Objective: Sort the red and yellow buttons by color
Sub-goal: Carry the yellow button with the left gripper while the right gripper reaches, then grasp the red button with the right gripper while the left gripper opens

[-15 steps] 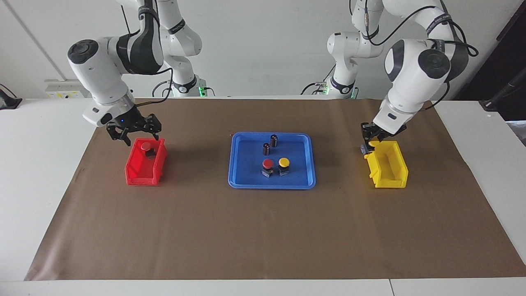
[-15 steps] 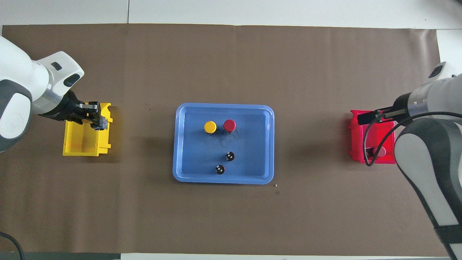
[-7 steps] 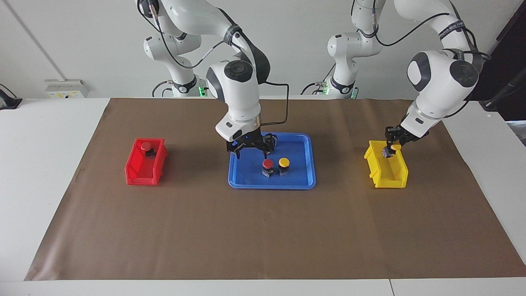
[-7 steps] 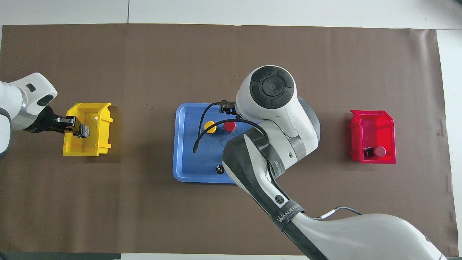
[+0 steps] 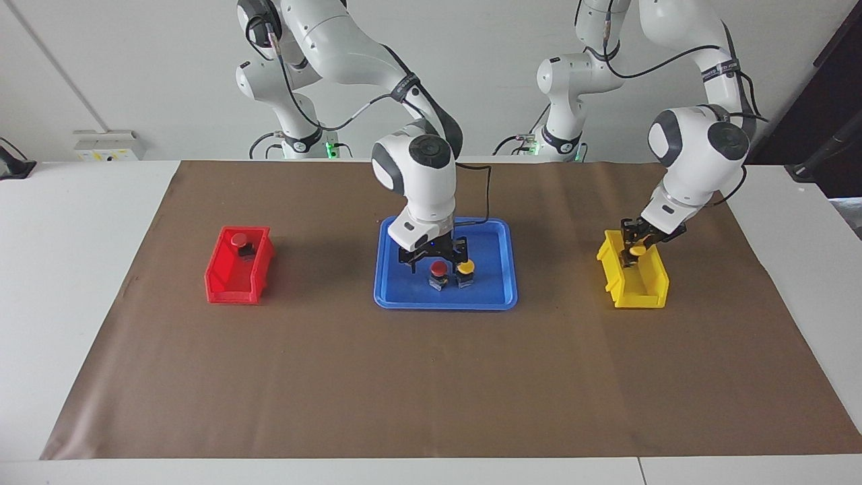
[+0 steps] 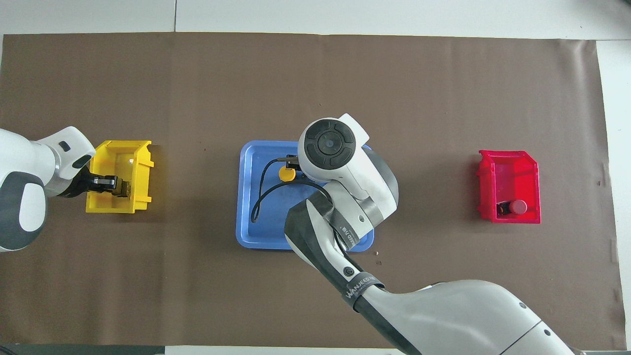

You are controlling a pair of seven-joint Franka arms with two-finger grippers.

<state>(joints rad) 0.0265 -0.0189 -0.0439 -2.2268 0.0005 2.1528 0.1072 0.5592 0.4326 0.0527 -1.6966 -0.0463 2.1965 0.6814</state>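
Note:
My right gripper (image 5: 434,261) is open and low over the blue tray (image 5: 444,304), its fingers on either side of a red button (image 5: 438,269). A yellow button (image 5: 465,267) stands beside that red button and also shows in the overhead view (image 6: 287,173); there the right hand hides the red one. My left gripper (image 5: 634,246) is shut on a second yellow button (image 5: 636,250) and holds it down inside the yellow bin (image 5: 636,286). Another red button (image 5: 238,238) lies in the red bin (image 5: 232,279).
The yellow bin (image 6: 118,202) stands toward the left arm's end of the brown mat and the red bin (image 6: 510,172) toward the right arm's end, with the blue tray (image 6: 245,207) between them. The right hand hides the two dark cylinders in the tray.
My right gripper has come lower and closer over the red button in the tray. My left gripper has carried its yellow button lower into the yellow bin.

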